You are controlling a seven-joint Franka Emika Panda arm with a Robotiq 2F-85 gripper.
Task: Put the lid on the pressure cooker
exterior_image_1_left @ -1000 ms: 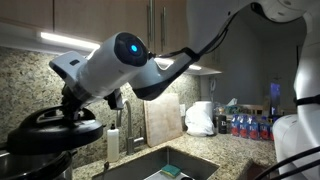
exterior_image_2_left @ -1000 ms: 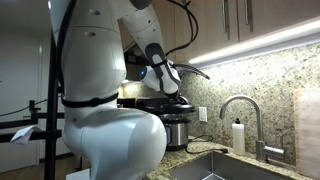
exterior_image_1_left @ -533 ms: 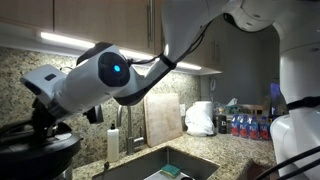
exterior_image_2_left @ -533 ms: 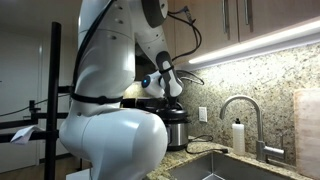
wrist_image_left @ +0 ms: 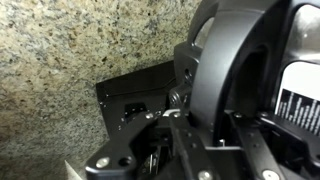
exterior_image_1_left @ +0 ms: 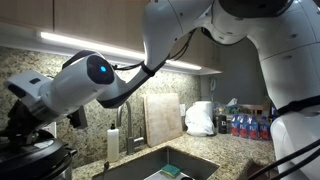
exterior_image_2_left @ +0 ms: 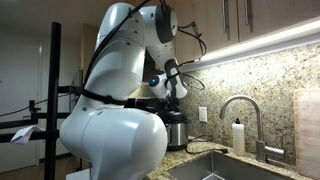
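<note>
Pincer [exterior_image_1_left: 27, 130] clamped on lid [exterior_image_1_left: 42, 151] ctr handle; lid just over pressure cooker [exterior_image_2_left: 176, 130].

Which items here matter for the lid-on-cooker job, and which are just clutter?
Job:
lid
pressure cooker
hand

Lying about:
white bag
cutting board
soap bottle
faucet

Both exterior views face the granite backsplash [exterior_image_1_left: 25, 65], sharing the faucet [exterior_image_2_left: 240, 98] and, at its 9 o'clock, the pressure cooker [exterior_image_2_left: 178, 130]; wrist view sits close, backsplash at 10 o'clock.
</note>
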